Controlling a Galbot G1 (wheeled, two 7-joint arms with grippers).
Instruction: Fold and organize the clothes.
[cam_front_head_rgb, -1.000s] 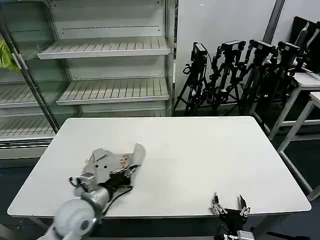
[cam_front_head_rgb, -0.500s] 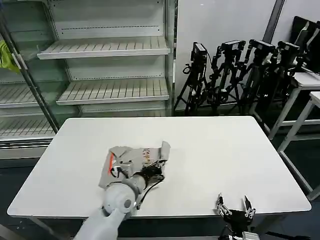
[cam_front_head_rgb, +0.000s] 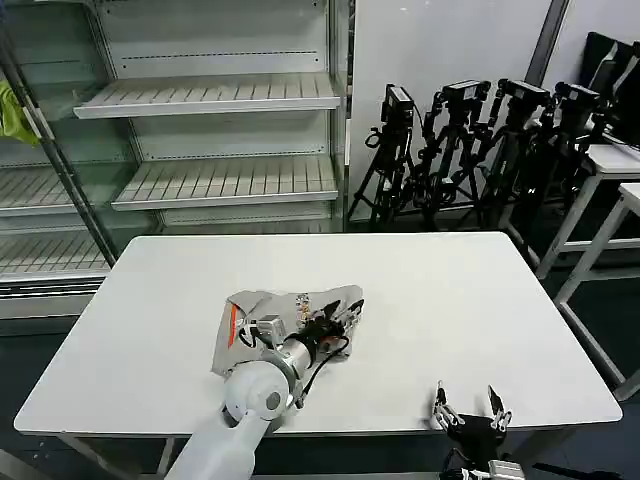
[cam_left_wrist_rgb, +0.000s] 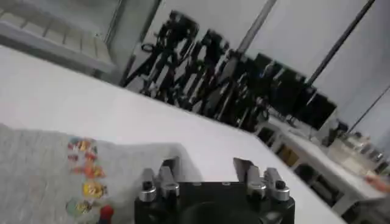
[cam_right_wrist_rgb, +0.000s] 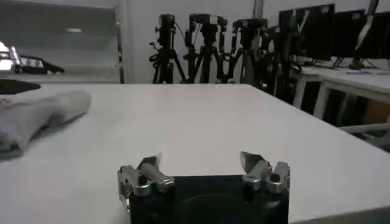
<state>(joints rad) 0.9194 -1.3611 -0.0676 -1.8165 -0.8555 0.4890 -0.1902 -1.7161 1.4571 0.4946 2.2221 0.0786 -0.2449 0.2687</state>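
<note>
The clothes are one light grey T-shirt, folded into a small bundle on the white table, left of centre. Its multicoloured print faces up. My left gripper lies low over the bundle's right end, its jaws open. In the left wrist view the T-shirt spreads under and beside the left gripper, with bare table between the fingertips. My right gripper waits open at the table's front edge, well to the right of the T-shirt. Nothing sits between the right gripper's fingers.
Empty white shelves stand behind the table, with a yellow-green cloth at the far left. Black tripods crowd the back right. White side tables stand to the right. The table's right half is bare.
My left gripper has slid right across the table, and the T-shirt bundle has moved right with it. The right gripper has shifted slightly right.
</note>
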